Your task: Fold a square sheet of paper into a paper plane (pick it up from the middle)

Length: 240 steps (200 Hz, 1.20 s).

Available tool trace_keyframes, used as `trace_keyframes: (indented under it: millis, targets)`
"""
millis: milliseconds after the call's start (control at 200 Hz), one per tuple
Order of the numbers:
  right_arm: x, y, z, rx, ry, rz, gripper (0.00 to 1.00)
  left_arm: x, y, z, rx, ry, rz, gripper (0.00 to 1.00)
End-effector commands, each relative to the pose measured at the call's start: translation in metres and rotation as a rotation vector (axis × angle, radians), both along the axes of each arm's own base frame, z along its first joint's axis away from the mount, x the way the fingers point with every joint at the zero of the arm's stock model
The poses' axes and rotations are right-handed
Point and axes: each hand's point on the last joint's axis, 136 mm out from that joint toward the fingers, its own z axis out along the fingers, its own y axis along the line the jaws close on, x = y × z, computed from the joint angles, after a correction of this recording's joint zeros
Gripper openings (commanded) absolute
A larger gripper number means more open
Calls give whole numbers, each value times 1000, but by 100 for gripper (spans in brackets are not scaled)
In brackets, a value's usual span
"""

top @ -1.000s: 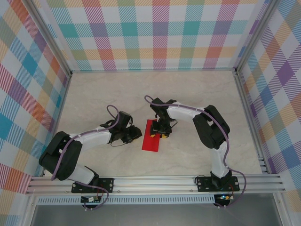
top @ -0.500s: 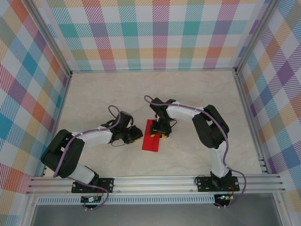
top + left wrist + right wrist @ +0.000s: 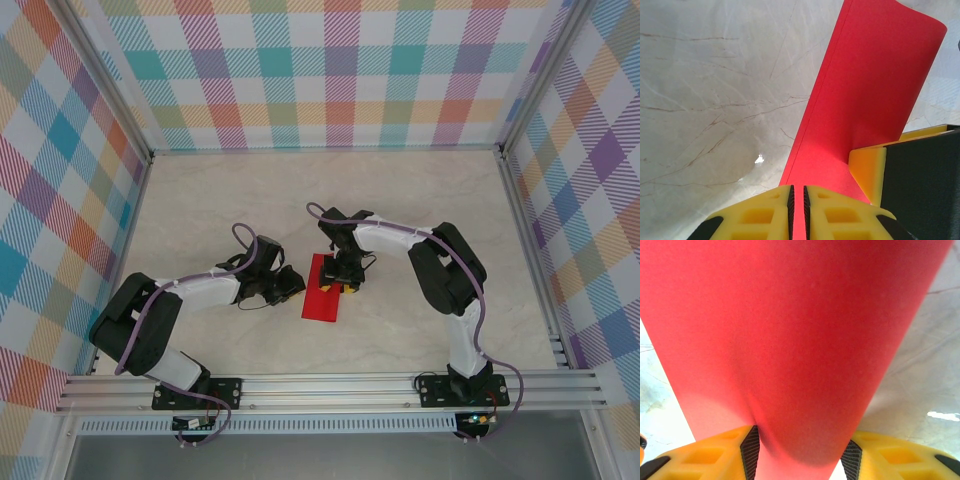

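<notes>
The square sheet of paper [image 3: 322, 298] is bright red, doubled over into a narrow strip, and lies on the table's middle. My left gripper [image 3: 298, 287] sits at the strip's left edge. In the left wrist view its yellow jaws [image 3: 797, 212] stand almost together, with the paper [image 3: 865, 90] seen below through the thin slit between the empty pads. My right gripper [image 3: 346, 284] is at the strip's right edge. Its pads [image 3: 751, 450] stand apart and press both sides of the paper's [image 3: 790, 330] rounded, uncreased bulge. One right finger [image 3: 867, 170] shows on the paper in the left wrist view.
The table top [image 3: 420, 200] is pale marble, walled by checked panels [image 3: 320, 70] at the back and sides. An aluminium rail [image 3: 330, 385] with both arm bases runs along the near edge. Both arms reach inward and almost meet over the paper.
The left gripper has slid slightly right onto the paper's edge and its jaws have narrowed. The right gripper and the paper have stayed about where they were.
</notes>
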Motion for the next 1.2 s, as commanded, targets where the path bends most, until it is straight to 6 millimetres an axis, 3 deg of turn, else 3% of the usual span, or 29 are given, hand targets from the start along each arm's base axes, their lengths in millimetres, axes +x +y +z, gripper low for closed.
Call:
trace_keyframes:
  millis: [0,660,1195]
  targets:
    - [-22,-14,-75,-111,53,47,51,8,-4,6,-13,-16,-5,15]
    - [-23,-15,-79,-126,66,44,54,6,-26,7,-87,0,-65,12]
    - [-24,-16,-82,-132,74,34,54,0,-30,-15,-47,48,-90,8]
